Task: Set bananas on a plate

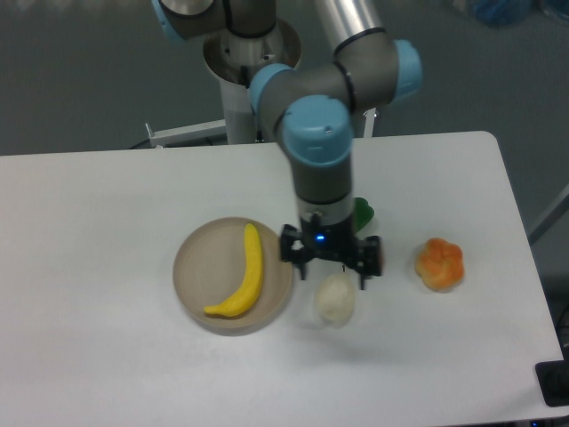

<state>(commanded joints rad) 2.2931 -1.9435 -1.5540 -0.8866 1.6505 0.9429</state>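
Lying fully inside the round, shallow, beige-grey plate (191, 267), the slender curved bright-yellow banana (244, 283) looks placed, so the task seems at its closing step. The black two-finger gripper (331, 269) hangs above the pale whitish pear (335, 299), its fingers spread wide and holding nothing. What remains, by my reckoning, is only to lift clear without nudging the pear. The arm hides most of a green fruit (364, 212) behind it. An orange lumpy fruit (440, 263) sits apart on the white bench (89, 231).
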